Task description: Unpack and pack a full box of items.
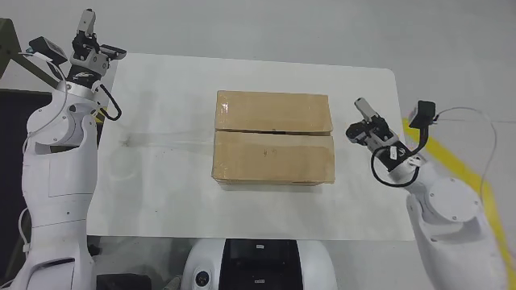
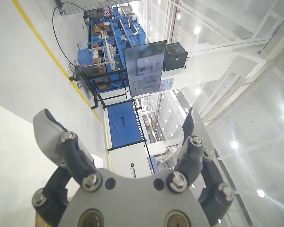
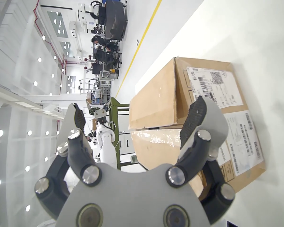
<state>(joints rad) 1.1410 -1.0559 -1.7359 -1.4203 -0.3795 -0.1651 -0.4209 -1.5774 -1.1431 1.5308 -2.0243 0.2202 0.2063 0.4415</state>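
A top view looks down on a white table (image 1: 161, 169) standing on a pale grey floor (image 1: 282, 8), with a closed cardboard box (image 1: 274, 137) at its middle.

Well to the left of the box, past the table's far left corner, the left gripper (image 1: 86, 19) is raised and points away from the box into the room. Its claw is released, with the two fingers spread wide and nothing between them. In its own wrist view the left gripper (image 2: 118, 116) faces a large bright hall. There is a yellow floor line (image 2: 37, 34), blue workbenches (image 2: 108, 48) crowded with small cartons, a dark screen (image 2: 145, 68) on a black stand, and round ceiling lights (image 2: 197, 29) among white beams.

The box lies flat on the table, long side across. Its two top flaps are shut and meet along a seam (image 1: 274, 131) that runs left to right.

Near the right end of the box, but not touching it, the right gripper (image 1: 360, 105) hangs over the table and points towards it. This claw is also released and holds nothing. From the right gripper (image 3: 136, 106), the box (image 3: 156, 100) shows white printed labels (image 3: 215, 88) on its right end. Beyond the box stand a green frame (image 3: 114, 124), desks with dark office chairs (image 3: 104, 55), and another yellow line (image 3: 153, 12) on the floor.

Right of the box, past the table's edge, a yellow stripe (image 1: 463, 157) crosses the floor.
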